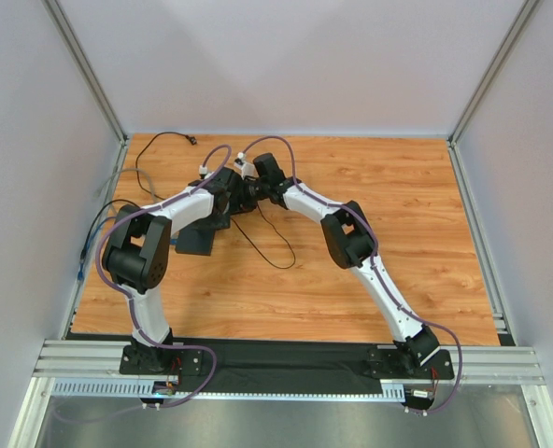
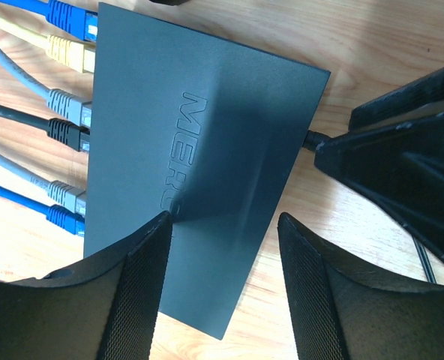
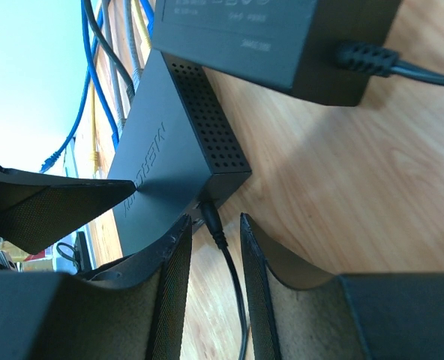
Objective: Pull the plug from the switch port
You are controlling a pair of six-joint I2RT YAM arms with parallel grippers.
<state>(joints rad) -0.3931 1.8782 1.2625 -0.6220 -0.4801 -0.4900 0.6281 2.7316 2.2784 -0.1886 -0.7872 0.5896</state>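
Note:
The switch (image 2: 184,150) is a flat matte black box lying on the wooden table; it also shows in the top view (image 1: 194,241). A black barrel plug (image 3: 208,208) sits in the switch port (image 3: 201,199) on the box's narrow edge, and its thin black cable (image 3: 233,285) trails toward me. My right gripper (image 3: 214,217) is open, with one finger on each side of the plug and a small gap on both sides. My left gripper (image 2: 223,217) is open, low over the box's near corner. Its left finger (image 2: 143,285) is over the lid.
A black adapter brick (image 3: 274,37) with its own cord lies just beyond the switch. Several blue, yellow, grey and black network cables (image 2: 64,112) plug into the switch's far long side. The right gripper's body (image 2: 394,165) crowds the plug edge. The plug's cable loops across the table (image 1: 267,247).

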